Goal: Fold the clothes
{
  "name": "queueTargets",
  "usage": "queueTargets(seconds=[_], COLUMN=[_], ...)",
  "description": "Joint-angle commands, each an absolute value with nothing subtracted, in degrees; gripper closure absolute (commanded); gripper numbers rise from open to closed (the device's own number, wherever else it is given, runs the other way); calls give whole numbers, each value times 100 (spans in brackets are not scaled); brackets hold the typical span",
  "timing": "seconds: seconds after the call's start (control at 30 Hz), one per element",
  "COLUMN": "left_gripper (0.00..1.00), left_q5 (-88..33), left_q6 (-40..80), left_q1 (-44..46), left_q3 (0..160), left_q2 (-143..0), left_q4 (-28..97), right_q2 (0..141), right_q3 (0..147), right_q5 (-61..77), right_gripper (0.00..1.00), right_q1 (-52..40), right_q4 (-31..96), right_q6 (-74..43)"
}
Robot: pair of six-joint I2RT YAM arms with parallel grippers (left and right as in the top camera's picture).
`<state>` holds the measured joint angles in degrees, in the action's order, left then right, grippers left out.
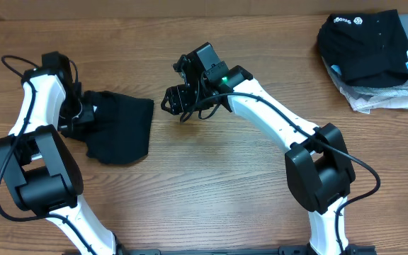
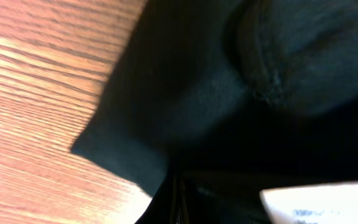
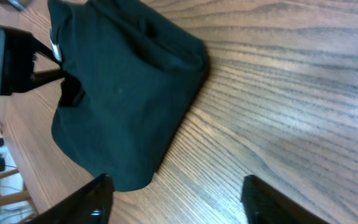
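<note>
Right fingers (image 3: 95,200): spread wide apart and empty, over the bare wood-grain bench (image 1: 232,177) near its middle. They are a little to the right of the garment and do not touch it.

Left fingers (image 1: 78,115): set at the left edge of the plain black T-shirt of thin soft fabric (image 1: 122,127). Dark cloth fills the left wrist view and hides the tips, so it cannot be told whether they are closed on the fabric or merely rest against it.

The T-shirt lies on the left part of the bench, gathered into a compact, roughly square bundle. Its right edge is fairly straight; its near edge is rounded and uneven. A small white neck label (image 2: 319,205) shows at the bundle's left side, close to the left fingers.

The white left arm (image 1: 30,106) runs from the near left edge up to the garment. The white right arm (image 1: 275,120), with black joints, reaches from the near right toward the centre, a green light (image 1: 224,79) lit on its wrist.

Far right corner: a folded black garment with white logo print (image 1: 363,39) lies on top of folded grey and white pieces (image 1: 381,95), well apart from both arms.
</note>
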<state>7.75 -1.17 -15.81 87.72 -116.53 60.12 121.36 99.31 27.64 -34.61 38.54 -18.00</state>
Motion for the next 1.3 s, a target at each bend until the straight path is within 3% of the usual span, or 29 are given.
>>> queueTargets(seconds=[0.0, 0.03, 0.1, 0.17, 0.2, 0.5, 0.7, 0.97, 1.27], left_gripper=[83, 53, 34, 6, 0, 0, 0, 0, 0], left_q5=[939, 941, 886, 733, 716, 698, 600, 534, 482], left_q6=[51, 132, 198, 207, 252, 711, 779, 777, 779], left_q1=[-1621, -1621, -1621, -1621, -1621, -1623, -1621, -1610, -1610], left_q3=[8626, 8626, 8626, 8639, 8654, 10849, 12097, 12156, 12123], left_q2=[-11690, -11690, -11690, -11690, -11688, -11686, -11686, -11690, -11690], left_q4=[5850, 5787, 5710, 5701, 5708, 7448, 7850, 7861, 7797], right_q2=[12263, 12331, 12385, 12422, 12431, 12951, 13187, 13225, 13225], right_q3=[10044, 10044, 10044, 10044, 10044, 10044, 10047, 10047, 10047], right_q5=[2707, 2718, 2805, 2860, 2849, 2902, 3050, 2932, 1046], right_gripper=[25, 24, 23, 22, 21, 17, 16, 16, 16], right_q1=[-3548, -3579, -3629, -3691, -3719, -4045, -4202, -4215, -4250], right_q4=[3747, 3691, 3614, 3538, 3533, 3098, 2567, 2574, 3109], right_q6=[-2040, -2154, -2268, -2351, -2440, -3330, -3328, -2993, -1787])
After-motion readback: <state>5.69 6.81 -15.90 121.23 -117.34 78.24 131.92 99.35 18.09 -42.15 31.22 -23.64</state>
